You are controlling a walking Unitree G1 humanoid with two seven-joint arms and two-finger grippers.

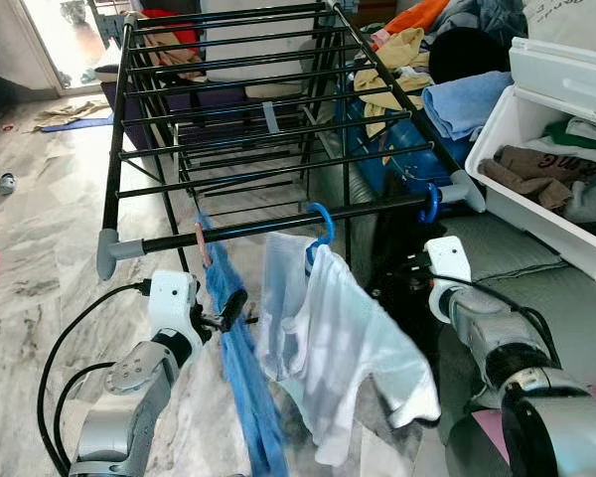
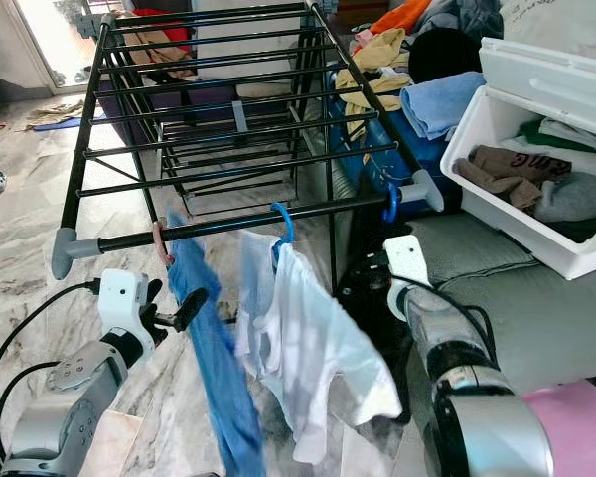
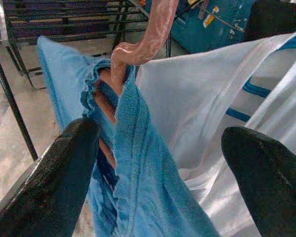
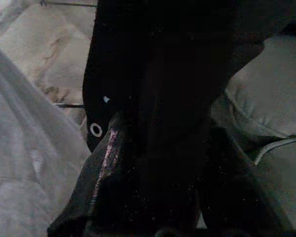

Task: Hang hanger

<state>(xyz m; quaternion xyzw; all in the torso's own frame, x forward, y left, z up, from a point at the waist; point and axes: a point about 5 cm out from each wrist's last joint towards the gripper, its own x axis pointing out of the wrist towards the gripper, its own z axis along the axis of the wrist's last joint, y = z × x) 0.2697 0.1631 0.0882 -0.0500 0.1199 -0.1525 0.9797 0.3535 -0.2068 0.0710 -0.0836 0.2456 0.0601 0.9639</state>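
The pink hanger (image 1: 201, 244), carrying a blue garment (image 1: 240, 378), is hooked on the near rail of the drying rack (image 1: 278, 221). The left gripper (image 3: 158, 163) is spread apart just beside the garment. The right gripper (image 4: 153, 197) finger state cannot be determined.

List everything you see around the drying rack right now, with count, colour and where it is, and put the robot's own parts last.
Drying rack: one, black bars with grey corner caps, centre.
Pink hanger: one, hooked on the front bar, carrying the blue garment.
Blue hanger: one, on the front bar, carrying the white shirt.
Blue hook: one, at the front bar's right end.
Storage bin: one, white, right, holding folded clothes.
Clothes pile: mixed colours, behind the rack on the right.
Floor: marble, pale.
Left end effector: black fingers open, beside the blue garment.
Right end effector: dark, low beside the white shirt.
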